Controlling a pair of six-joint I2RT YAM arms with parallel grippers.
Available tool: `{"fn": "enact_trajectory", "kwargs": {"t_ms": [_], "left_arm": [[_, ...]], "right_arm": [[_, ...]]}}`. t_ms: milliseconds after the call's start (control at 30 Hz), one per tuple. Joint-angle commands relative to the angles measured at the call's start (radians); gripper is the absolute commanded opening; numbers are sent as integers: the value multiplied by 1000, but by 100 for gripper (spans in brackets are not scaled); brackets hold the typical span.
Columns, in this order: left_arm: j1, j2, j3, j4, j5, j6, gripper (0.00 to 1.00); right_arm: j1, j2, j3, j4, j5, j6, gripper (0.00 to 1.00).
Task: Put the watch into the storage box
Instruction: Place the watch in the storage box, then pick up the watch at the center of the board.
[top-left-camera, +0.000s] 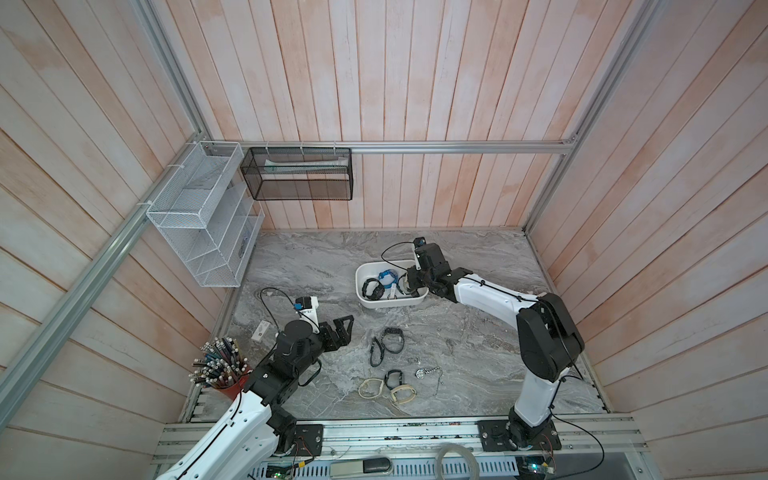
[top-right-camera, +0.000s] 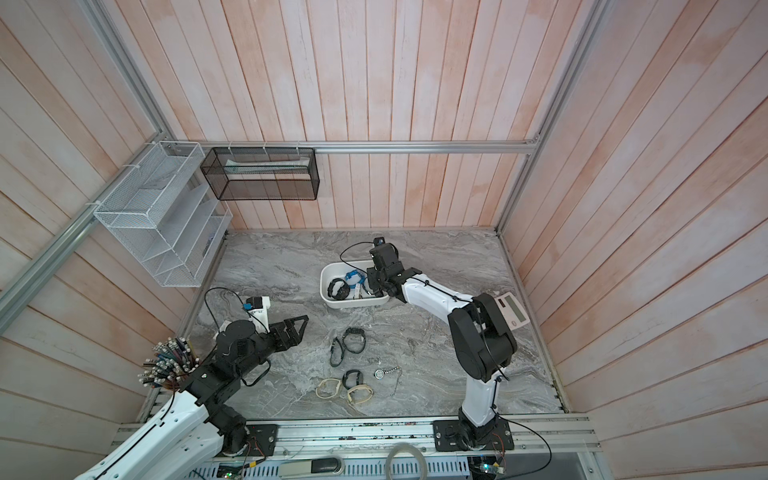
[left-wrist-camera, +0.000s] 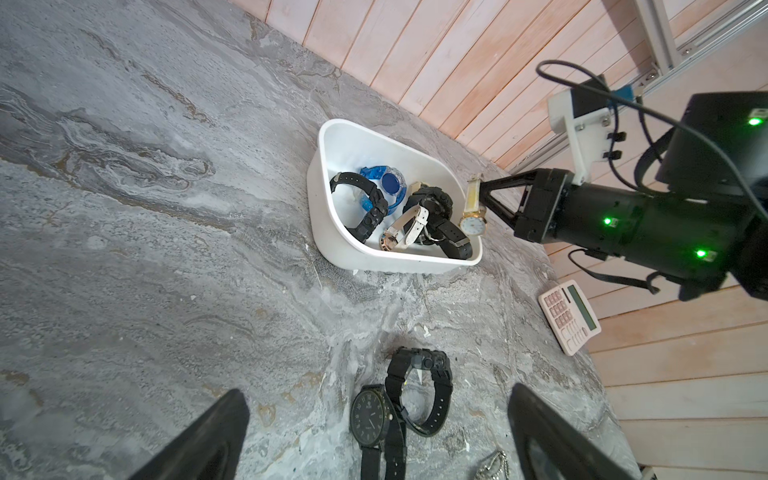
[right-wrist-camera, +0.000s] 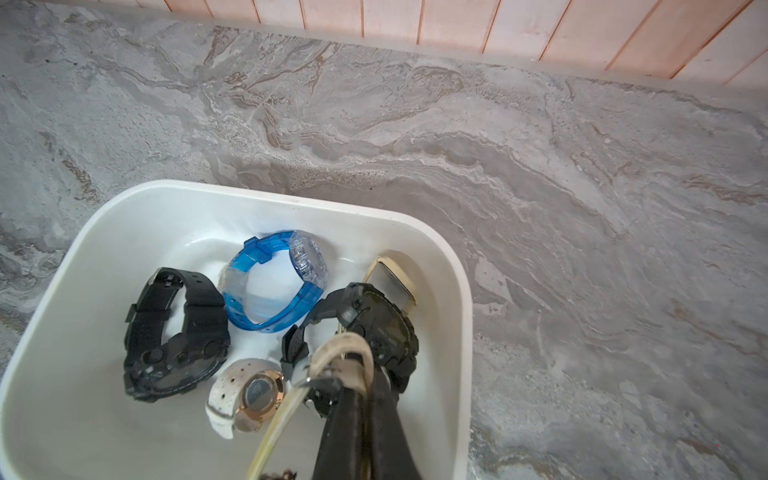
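Watch (left-wrist-camera: 472, 224), cream strap pinched in right jaws over storage box (left-wrist-camera: 374, 259); left jaws wide.

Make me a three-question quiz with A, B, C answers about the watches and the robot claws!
1. Where is the blue watch? A on the table; B in the box; C hanging on the wall.
2. What colour is the strap of the held watch in the right claw? A cream; B red; C green.
3. How is the left claw? A shut on a watch; B shut on nothing; C open.

Answers: B, it lies inside the white box among other watches. A, the strap that the claw pinches is cream. C, its fingers stand wide apart and hold nothing.
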Motion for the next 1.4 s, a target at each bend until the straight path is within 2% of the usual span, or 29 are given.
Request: {"fn": "enact_trajectory", "kwargs": {"t_ms": [0,167,267,400,567,667,800,933,1067,1233,1367], "left_arm": [[1,-7,-21,-10,10,-6,98],[-1,-1,-15,-5,17,-6,98],[1,5,-13,1,22,-5,98],[-1,8,-24,33,30,-7,98],[0,43,-11,60,45,9,98],[-2,75,3,76,60,18,98],[-3,113,3,114,71,18,97],[-9,135,-4,148,78,7,96],[-19,142,6,124,84,3,92],[-82,134,-3,91,52,-23,83],[-167,143,-15,39,0,-82,74]], "right_arm": [[-4,44,40,6,-11,-20,0],[-7,85,66,-7,-24,-18,0],[-8,90,77,-10,-30,-15,6],[-7,53,98,-38,-51,-10,31],[-15,-75,47,-20,-66,2,49],[-25,-177,-37,23,-75,18,65],[-36,-325,-199,128,-87,25,77],[-38,-474,-350,188,-83,31,82],[-55,-578,-456,212,-76,61,83],[-68,-592,-479,205,-57,82,83],[-73,-571,-461,192,-43,95,83]]}}
